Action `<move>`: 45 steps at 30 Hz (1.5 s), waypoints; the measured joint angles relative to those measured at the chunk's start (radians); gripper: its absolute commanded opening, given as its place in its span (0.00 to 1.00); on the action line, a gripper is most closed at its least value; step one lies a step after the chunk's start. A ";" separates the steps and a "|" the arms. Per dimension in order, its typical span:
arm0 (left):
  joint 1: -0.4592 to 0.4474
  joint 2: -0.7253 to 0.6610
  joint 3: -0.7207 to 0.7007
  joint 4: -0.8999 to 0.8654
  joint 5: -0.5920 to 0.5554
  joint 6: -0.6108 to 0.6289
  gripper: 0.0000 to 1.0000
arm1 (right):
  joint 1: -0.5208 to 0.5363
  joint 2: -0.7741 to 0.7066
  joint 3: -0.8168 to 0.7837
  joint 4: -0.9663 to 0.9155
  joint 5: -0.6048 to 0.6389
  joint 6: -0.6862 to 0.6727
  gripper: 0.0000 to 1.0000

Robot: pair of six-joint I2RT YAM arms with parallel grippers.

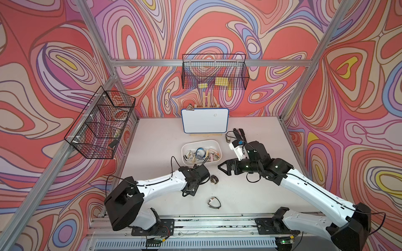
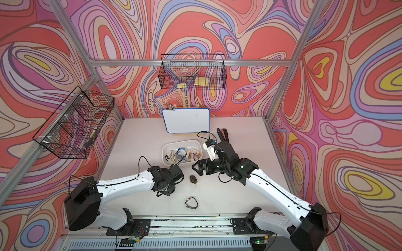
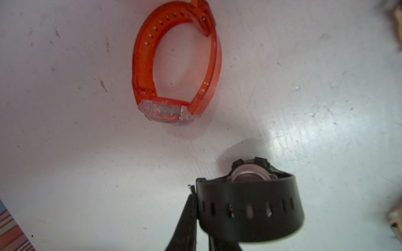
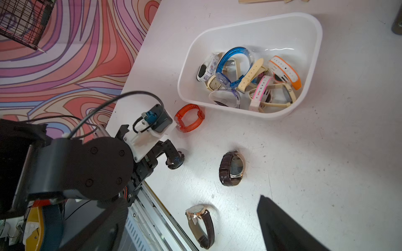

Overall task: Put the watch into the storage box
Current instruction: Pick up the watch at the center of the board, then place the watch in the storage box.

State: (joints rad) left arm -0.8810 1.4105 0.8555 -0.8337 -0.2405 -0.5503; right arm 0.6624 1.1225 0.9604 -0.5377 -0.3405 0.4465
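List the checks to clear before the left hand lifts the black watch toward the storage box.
1. Grip: left hand shut on black watch, at its strap: ok.
2. Firmness of that pinch: cannot tell.
3. Neighbour: orange watch apart from the held one: ok.
4. Direct path to storage box: not ok, orange watch lies between, beside its wall.
5. Bare floor free inside the box: ok.

A watch (image 1: 214,180) lies on the table (image 1: 250,195) near the storage box (image 1: 196,145).
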 measured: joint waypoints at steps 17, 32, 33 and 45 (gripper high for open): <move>0.266 0.067 0.562 -0.280 0.262 0.194 0.10 | 0.000 0.010 -0.003 0.013 -0.008 -0.001 0.98; 0.404 0.505 0.859 -0.388 0.227 0.432 0.06 | 0.000 0.010 -0.038 0.031 -0.023 0.000 0.98; 0.409 0.518 0.865 -0.392 0.226 0.443 0.07 | 0.000 0.010 -0.042 0.034 -0.026 0.000 0.98; 0.457 0.637 0.885 -0.421 0.210 0.511 0.06 | 0.000 0.020 -0.063 0.060 -0.039 0.000 0.98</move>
State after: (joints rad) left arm -0.4240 2.0480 1.7401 -1.2545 -0.0307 -0.0395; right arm 0.6624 1.1427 0.8970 -0.4774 -0.3794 0.4465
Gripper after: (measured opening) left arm 0.111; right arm 0.983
